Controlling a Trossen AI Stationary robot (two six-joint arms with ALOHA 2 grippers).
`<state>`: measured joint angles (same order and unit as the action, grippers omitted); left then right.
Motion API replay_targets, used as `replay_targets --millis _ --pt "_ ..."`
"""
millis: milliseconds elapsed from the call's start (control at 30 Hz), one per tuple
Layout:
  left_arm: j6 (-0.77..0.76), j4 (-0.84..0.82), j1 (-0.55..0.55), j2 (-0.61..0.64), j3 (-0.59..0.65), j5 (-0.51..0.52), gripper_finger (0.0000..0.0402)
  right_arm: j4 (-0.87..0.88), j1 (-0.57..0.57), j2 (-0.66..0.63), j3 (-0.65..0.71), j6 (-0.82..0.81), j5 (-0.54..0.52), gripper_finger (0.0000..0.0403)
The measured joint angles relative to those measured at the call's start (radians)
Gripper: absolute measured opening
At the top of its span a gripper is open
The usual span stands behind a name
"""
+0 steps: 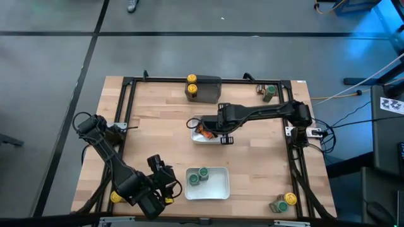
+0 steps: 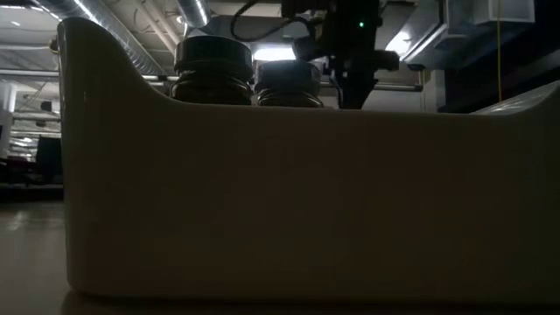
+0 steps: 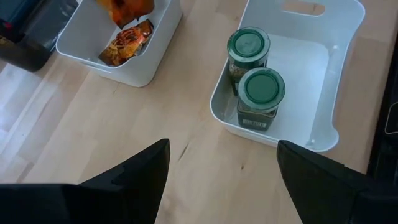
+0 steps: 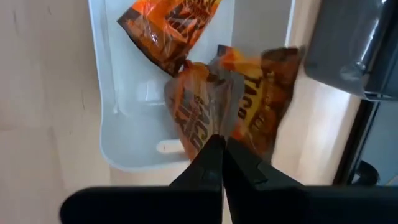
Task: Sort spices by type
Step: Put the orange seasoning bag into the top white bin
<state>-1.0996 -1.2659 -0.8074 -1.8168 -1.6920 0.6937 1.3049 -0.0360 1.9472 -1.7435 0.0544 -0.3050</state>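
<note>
Sachet dangles pinched in the right gripper fingers above the upper tray, another sachet inside; left gripper fingers wide near the green-lidded jars.

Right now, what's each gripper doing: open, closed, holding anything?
Left gripper: jaws open, empty, near the tray of green-lidded jars.
Right gripper: jaws shut on an orange sachet over the sachet tray.
</note>
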Motion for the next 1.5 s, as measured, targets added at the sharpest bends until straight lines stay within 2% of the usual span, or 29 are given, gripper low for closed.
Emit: replay_targets --millis 400,1100,1200,1400,1500 --pt "0.0 0.0 0.0 0.0 0.0 0.0 0.028 -0.108 0.039 0.0 0.07 0.003 0.007 0.0005" --pt "0.016 0.0 0.0 0.0 0.0 0.0 0.028 -0.127 0.05 0.033 0.07 0.034 0.009 0.0008" --pt "0.015 0.0 0.0 0.0 0.0 0.0 0.028 -0.126 0.05 0.033 0.07 0.034 0.001 0.0029" --pt "0.015 0.0 0.0 0.0 0.0 0.0 0.028 -0.124 0.05 0.033 0.068 0.034 0.001 0.0099" --pt "0.025 0.0 0.0 0.0 0.0 0.001 0.028 -0.095 0.05 0.034 0.03 0.034 0.001 0.0123"
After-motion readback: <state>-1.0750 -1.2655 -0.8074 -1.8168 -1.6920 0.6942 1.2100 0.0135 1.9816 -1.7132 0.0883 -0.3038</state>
